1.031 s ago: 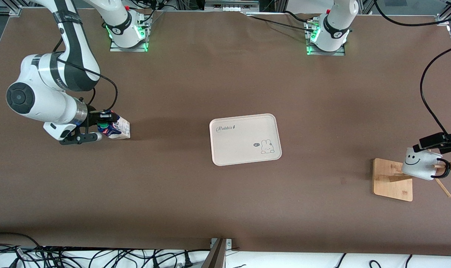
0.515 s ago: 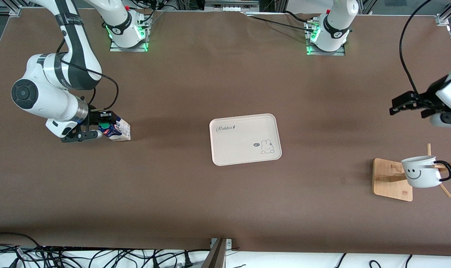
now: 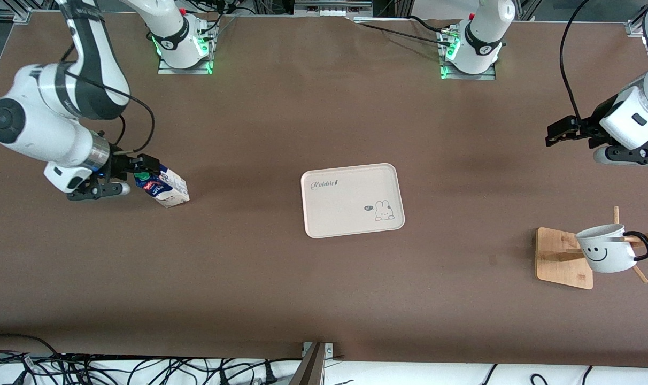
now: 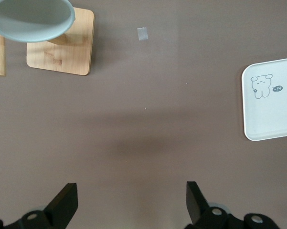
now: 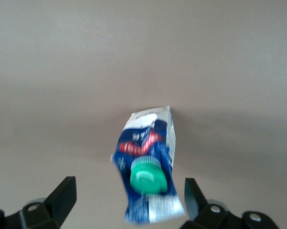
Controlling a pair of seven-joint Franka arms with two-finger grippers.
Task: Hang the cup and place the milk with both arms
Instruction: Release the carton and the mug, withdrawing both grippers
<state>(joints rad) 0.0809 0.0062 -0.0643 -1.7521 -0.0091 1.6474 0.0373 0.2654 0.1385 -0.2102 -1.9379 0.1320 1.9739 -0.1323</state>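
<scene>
A brown bench [image 3: 281,289] seen from above, with a pale tray [image 3: 351,199] bearing a rabbit drawing at its centre. At about nine o'clock from the tray, toward the right arm's end, the milk [image 3: 163,189] stands tilted, its green cap leaning toward the right claw [image 3: 122,176]. In the right wrist view the milk [image 5: 149,171] sits between the claw's spread fingers [image 5: 63,195] with a clear gap only on the left, so nothing is pinched. The carton looks light and thin-walled, likely to dent under a hard squeeze and easy to tip; the flat white sides below the gable seem the safest place to pinch. At about four o'clock from the tray, toward the left arm's end, the cup [image 3: 606,254] hangs by its thin black handle on a peg of a wooden rack [image 3: 563,258]. It appears rigid, breakable and smooth. The left claw [image 3: 555,133] hovers over bare bench at about two o'clock from the tray, fingers [image 4: 66,202] spread wide and holding nothing.
</scene>
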